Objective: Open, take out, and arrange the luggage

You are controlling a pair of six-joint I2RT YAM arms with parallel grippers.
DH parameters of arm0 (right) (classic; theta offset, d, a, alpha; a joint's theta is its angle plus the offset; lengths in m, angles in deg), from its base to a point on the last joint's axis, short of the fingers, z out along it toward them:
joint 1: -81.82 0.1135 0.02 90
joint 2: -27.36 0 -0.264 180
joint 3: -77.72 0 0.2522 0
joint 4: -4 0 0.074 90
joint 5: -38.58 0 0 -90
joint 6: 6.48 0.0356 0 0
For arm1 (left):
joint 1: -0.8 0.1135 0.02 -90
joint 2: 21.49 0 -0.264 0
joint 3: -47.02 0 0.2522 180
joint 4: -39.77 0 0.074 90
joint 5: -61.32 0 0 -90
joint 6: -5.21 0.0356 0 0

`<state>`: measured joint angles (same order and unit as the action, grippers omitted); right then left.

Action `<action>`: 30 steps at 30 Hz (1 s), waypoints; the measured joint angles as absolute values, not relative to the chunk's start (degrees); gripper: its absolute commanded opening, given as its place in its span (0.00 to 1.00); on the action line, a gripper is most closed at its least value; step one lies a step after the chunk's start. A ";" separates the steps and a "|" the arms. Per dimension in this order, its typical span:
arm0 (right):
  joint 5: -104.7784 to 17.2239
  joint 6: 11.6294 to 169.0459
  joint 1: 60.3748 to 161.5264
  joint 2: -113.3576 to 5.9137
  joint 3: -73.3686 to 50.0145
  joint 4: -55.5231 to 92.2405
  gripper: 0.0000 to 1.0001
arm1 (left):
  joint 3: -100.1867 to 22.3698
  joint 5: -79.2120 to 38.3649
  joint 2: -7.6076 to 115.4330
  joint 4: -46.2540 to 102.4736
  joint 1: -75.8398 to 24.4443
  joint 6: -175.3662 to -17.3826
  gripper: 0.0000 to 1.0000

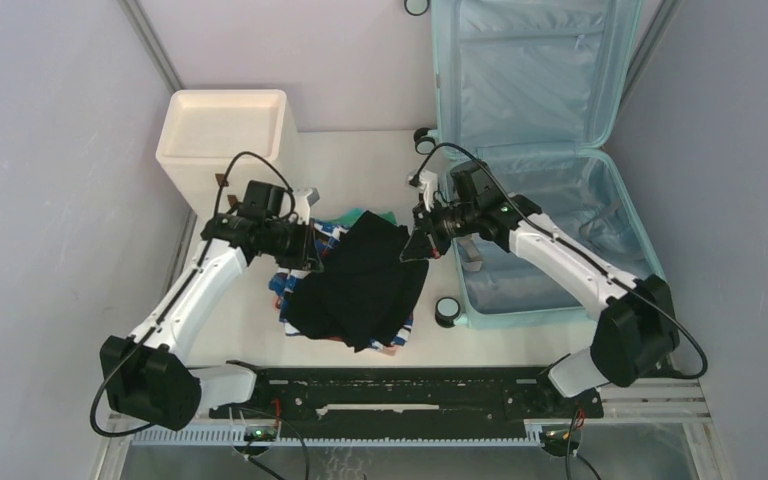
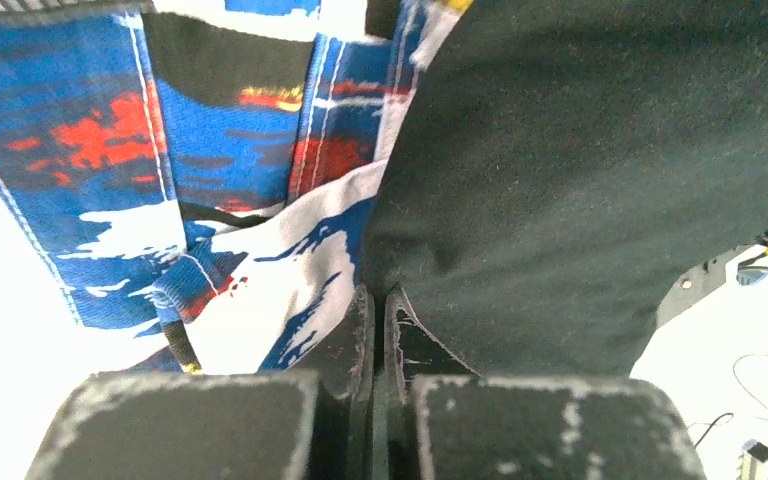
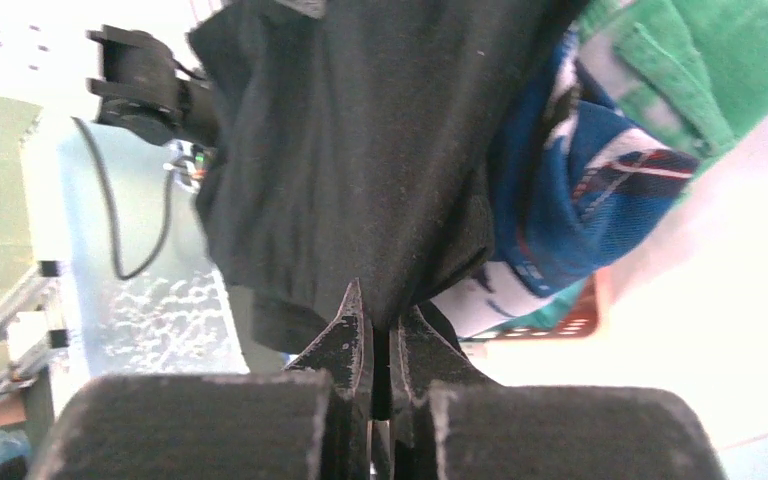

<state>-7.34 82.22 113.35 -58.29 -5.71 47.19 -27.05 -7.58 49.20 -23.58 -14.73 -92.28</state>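
Luggage [image 1: 570, 190] open, lid upright; left, right jaws each clamped on black garment [image 1: 365, 280] atop clothes pile [image 1: 290, 292] beside it.

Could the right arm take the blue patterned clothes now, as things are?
Probably not at once: the right gripper is shut on the black garment, which also covers most of the blue patterned clothes. It would have to let go first.
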 measured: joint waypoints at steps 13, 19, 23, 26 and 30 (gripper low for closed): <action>-10.36 102.29 115.91 -48.54 -0.95 42.69 0.00 | -44.87 -10.07 54.82 -30.00 -14.60 -91.71 0.00; -18.01 115.20 121.68 -46.20 9.74 36.57 0.00 | -56.67 -9.11 67.80 -36.06 -14.77 -90.36 0.00; -18.69 120.17 122.23 -46.14 11.93 33.25 0.12 | -59.97 -8.98 74.12 -38.55 -15.27 -89.53 0.21; -18.56 121.54 122.01 -46.14 12.39 32.27 0.40 | -60.12 -9.72 75.65 -38.64 -15.73 -88.87 0.36; -18.40 117.50 120.74 -45.26 12.06 34.76 0.66 | -60.01 -14.12 74.60 -36.76 -16.41 -89.24 0.58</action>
